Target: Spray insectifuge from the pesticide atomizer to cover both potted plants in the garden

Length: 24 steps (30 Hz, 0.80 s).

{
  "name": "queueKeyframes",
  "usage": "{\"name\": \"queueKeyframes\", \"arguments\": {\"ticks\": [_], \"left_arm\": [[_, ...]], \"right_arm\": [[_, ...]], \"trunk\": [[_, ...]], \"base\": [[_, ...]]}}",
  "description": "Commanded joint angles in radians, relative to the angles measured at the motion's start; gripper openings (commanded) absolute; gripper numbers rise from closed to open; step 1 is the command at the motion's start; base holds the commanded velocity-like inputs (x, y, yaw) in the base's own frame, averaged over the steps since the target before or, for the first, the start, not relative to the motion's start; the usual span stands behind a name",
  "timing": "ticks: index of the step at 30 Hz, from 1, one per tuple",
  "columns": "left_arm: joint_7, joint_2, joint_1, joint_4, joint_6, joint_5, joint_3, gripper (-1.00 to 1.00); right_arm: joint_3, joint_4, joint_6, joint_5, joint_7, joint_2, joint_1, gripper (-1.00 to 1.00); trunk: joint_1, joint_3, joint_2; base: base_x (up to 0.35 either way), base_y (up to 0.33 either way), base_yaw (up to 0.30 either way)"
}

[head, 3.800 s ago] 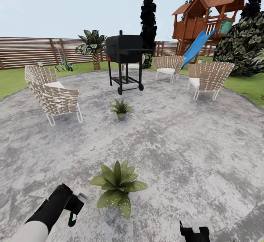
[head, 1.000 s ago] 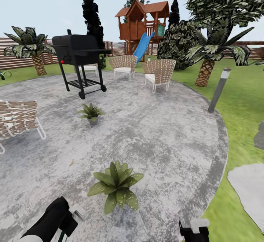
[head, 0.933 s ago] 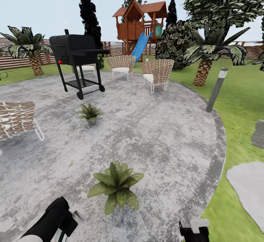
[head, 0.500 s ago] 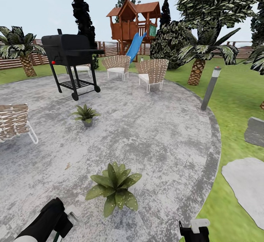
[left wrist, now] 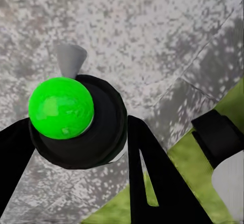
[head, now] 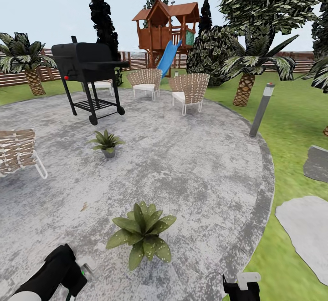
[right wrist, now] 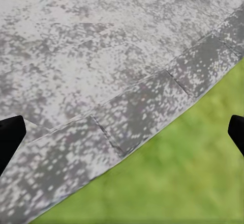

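Observation:
The pesticide atomizer (left wrist: 76,127) has a dark round body, a bright green knob and a grey nozzle. My left gripper (left wrist: 79,130) is shut on it, one black finger on each side. In the head view that gripper (head: 73,276) hangs at the bottom left, just left of the near potted plant (head: 142,236). The second potted plant (head: 107,142) stands farther off on the grey paving (head: 200,173), in front of the grill. My right gripper (head: 241,287) is at the bottom edge, and in the right wrist view it (right wrist: 122,132) is open over the paving's rim and grass.
A black grill (head: 89,80) stands at the back left, two wicker chairs (head: 189,91) behind, another chair (head: 18,153) at the left edge. A grey post (head: 261,109) stands on the paving's right rim. Lawn and stepping stones (head: 303,230) lie to the right.
The camera turned right until half a second ago and has since held still. My left arm has dropped a little lower and to the left, still holding the atomizer.

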Motion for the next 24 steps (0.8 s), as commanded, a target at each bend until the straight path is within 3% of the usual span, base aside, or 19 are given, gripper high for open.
{"name": "queueKeyframes", "arguments": {"ticks": [1, 3, 7, 11, 19, 24], "left_arm": [[-0.007, 0.009, 0.002, 0.000, 0.005, -0.004, 0.004, -1.00], [-0.008, 0.039, 0.005, 0.002, 0.002, -0.004, 0.006, -1.00], [-0.007, 0.064, 0.007, 0.003, 0.000, -0.004, 0.006, -1.00], [-0.005, 0.061, 0.008, 0.003, -0.009, -0.004, -0.001, -1.00], [0.000, 0.052, 0.007, -0.009, -0.011, -0.004, 0.002, -1.00], [0.001, 0.050, 0.007, -0.009, -0.009, -0.004, 0.002, -1.00]], "right_arm": [[-0.007, 0.001, -0.003, 0.011, -0.003, 0.000, -0.001, 1.00], [-0.007, 0.001, -0.003, 0.011, -0.003, 0.000, -0.001, 1.00], [-0.007, 0.001, -0.003, 0.011, -0.003, 0.000, -0.001, 1.00], [-0.007, 0.001, -0.003, 0.011, -0.003, 0.000, -0.001, 1.00], [-0.007, 0.001, -0.003, 0.011, -0.002, 0.000, -0.001, 1.00], [-0.007, 0.001, -0.003, 0.011, -0.002, 0.000, -0.001, 1.00]], "trunk": [[0.000, -0.001, 0.000], [0.000, -0.001, 0.000], [0.000, -0.001, 0.000], [0.000, -0.001, 0.000], [0.000, 0.003, 0.000], [0.000, 0.005, 0.000]], "base": [[0.000, 0.000, 0.000], [0.000, 0.000, 0.000], [0.000, 0.000, 0.000], [0.000, 0.000, -0.023], [-0.006, 0.007, -0.248], [-0.173, 0.177, -0.251]]}}
